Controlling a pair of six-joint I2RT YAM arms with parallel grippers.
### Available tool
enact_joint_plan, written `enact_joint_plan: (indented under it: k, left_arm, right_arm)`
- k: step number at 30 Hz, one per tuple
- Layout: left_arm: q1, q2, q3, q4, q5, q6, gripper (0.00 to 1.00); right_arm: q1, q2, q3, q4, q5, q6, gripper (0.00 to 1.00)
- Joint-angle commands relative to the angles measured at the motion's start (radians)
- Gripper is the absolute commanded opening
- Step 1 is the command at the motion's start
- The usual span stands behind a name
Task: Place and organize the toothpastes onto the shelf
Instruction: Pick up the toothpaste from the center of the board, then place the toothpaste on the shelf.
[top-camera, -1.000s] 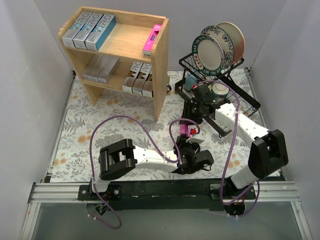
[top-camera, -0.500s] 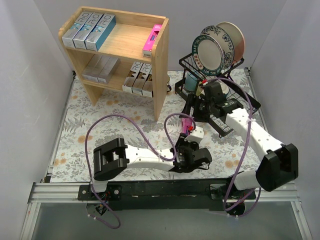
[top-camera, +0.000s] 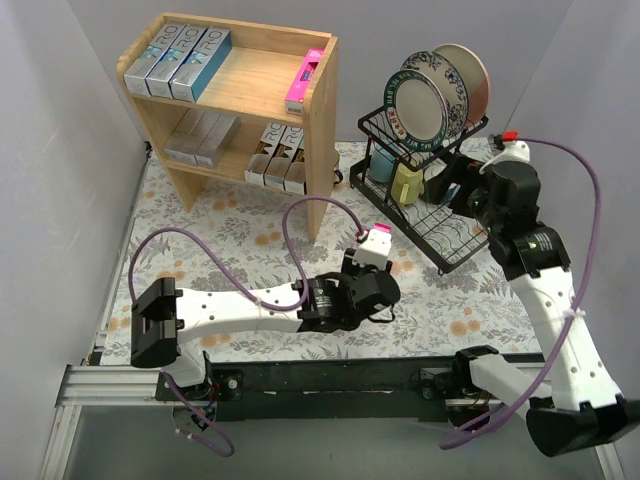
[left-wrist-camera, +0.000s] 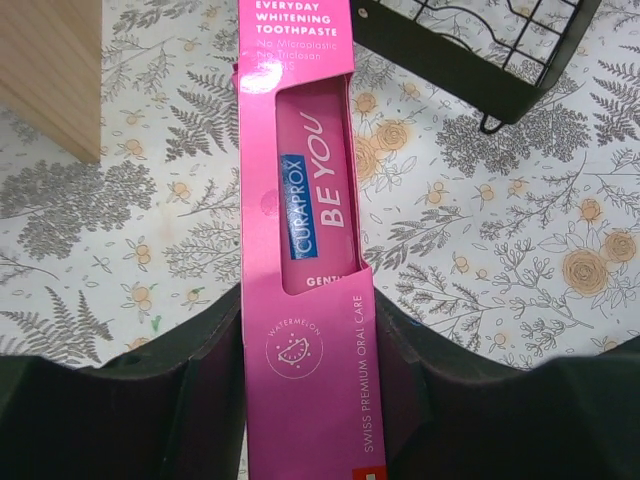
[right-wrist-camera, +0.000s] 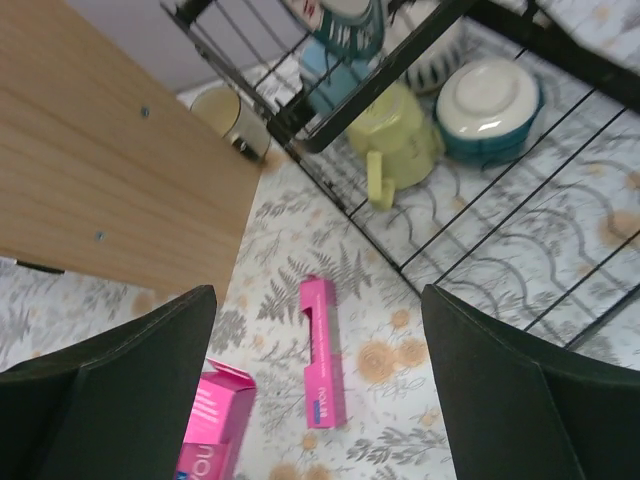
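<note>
Overhead and wrist views. The left end effector (left-wrist-camera: 308, 340) is clenched on a pink toothpaste carton (left-wrist-camera: 300, 200), its dark fingers (left-wrist-camera: 200, 400) pressing the carton's two long sides near the watermelon emblem. The carton's far end points out over the floral surface (top-camera: 220, 215), between the shelf (top-camera: 322, 150) and the black wire dish rack (top-camera: 440, 225). The right end effector (top-camera: 465, 190) is raised over the rack with its jaws spread wide, grasping nothing.

On the shelf's top tier, three silver-and-teal cartons (top-camera: 180, 47) lie side by side at the left and another pink carton (top-camera: 305, 68) lies at the right edge. On the lower tier are silver-white cartons (top-camera: 200, 135) and brown-gold cartons (top-camera: 280, 155). In the right wrist view, a loose pink carton (right-wrist-camera: 322, 350) appears to lie on the surface beside the rack, which holds a yellow-green mug (right-wrist-camera: 400, 140) and a white bowl (right-wrist-camera: 490, 95).
</note>
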Motion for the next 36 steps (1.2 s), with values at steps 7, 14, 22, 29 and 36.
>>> enact_joint_plan:
  k: [7, 14, 22, 29, 36]
  left_arm:
    - [0.153, -0.180, 0.338, -0.221, 0.234, 0.171, 0.11]
    - [0.279, -0.161, 0.692, -0.350, 0.396, 0.260, 0.11]
    - [0.353, -0.111, 0.918, -0.364, 0.301, 0.375, 0.12]
    - [0.486, -0.133, 0.886, -0.263, 0.206, 0.484, 0.15]
    - [0.741, -0.079, 0.903, -0.246, 0.352, 0.507, 0.17]
  right_arm:
    - [-0.003, -0.246, -0.187, 0.112, 0.238, -0.136, 0.93]
    - [-0.003, -0.304, -0.277, 0.129, 0.232, -0.188, 0.92]
    - [0.002, -0.320, -0.320, 0.150, 0.194, -0.211, 0.90]
    - [0.005, -0.324, -0.352, 0.152, 0.134, -0.217, 0.89]
    - [0.032, -0.327, -0.372, 0.177, 0.071, -0.260, 0.88]
